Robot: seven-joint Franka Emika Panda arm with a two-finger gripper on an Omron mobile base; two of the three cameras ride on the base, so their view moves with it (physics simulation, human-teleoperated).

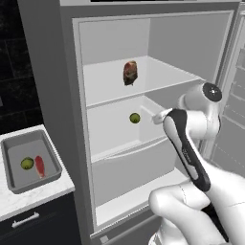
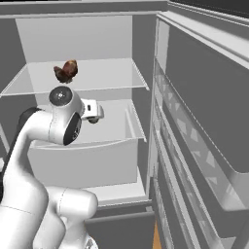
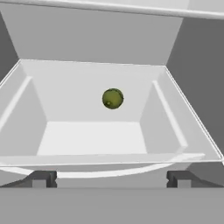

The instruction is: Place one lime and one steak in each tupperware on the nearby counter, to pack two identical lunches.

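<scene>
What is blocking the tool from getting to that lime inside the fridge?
Nothing visible. The open tool faces the lime across the clear shelf, whose low front edge sits below the line to the fruit.

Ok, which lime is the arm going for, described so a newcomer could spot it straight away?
Start at the open fridge beside the counter. Below the shelf carrying the brown steak is a white drawer, and the lime is the small round green fruit on the clear shelf above it. It is alone there with the open gripper facing it, whereas the other lime lies beside a red steak in the grey tupperware.
</scene>
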